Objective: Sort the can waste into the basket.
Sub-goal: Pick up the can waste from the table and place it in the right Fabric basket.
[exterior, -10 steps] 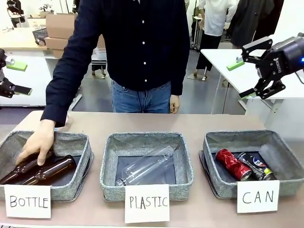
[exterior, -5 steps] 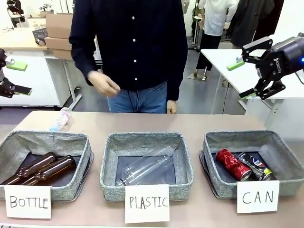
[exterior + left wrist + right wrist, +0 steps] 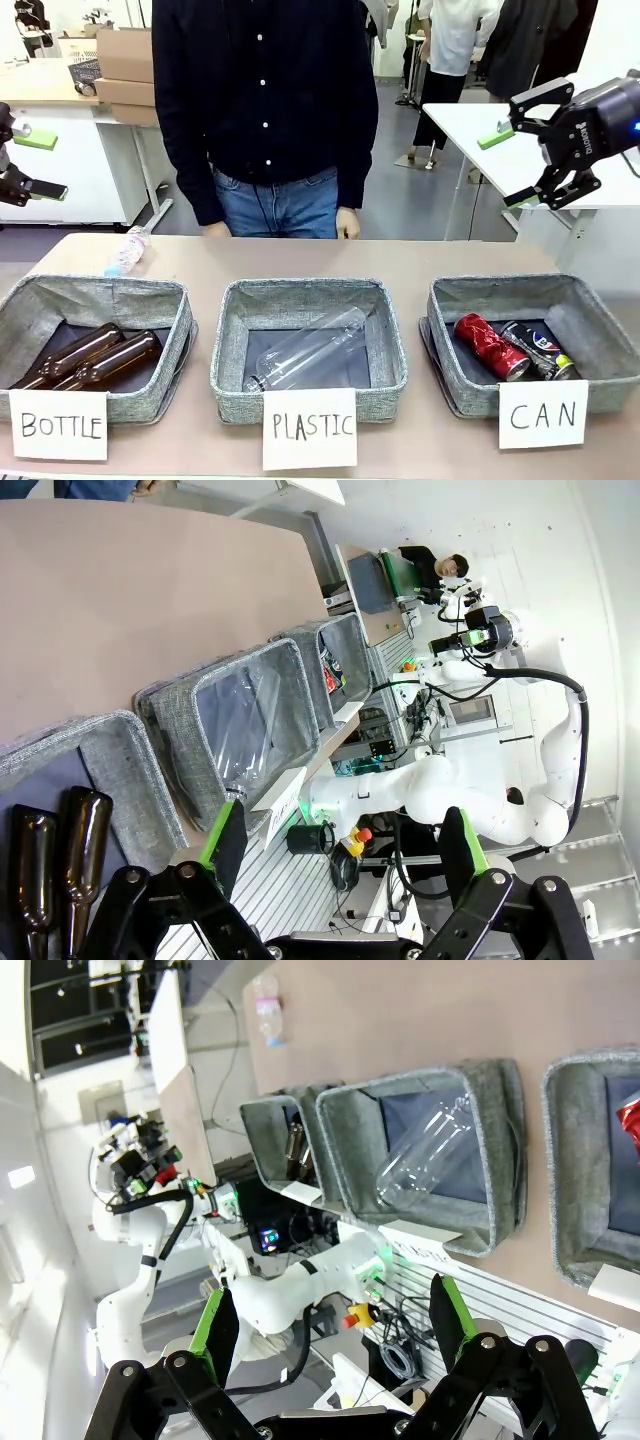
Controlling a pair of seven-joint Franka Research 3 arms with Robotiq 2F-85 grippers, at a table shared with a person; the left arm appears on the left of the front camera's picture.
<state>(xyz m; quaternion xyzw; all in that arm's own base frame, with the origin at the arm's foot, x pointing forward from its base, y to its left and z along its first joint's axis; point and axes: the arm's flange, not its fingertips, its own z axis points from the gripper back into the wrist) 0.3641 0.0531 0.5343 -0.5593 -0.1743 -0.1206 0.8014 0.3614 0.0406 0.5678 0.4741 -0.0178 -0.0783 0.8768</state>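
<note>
Both cans, the red can and the dark can, lie in the CAN basket. They look light, thin-walled and slippery, best pinched across the body. Both grippers, right and left, hold their fingers spread, empty.

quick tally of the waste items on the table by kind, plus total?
Drink cans: 2, a red can and a dark can, both in the CAN basket
Brown glass bottles: 2, in the BOTTLE basket
Clear plastic bottles: 2, one in the PLASTIC basket, one loose on the table
Total: 6
</note>
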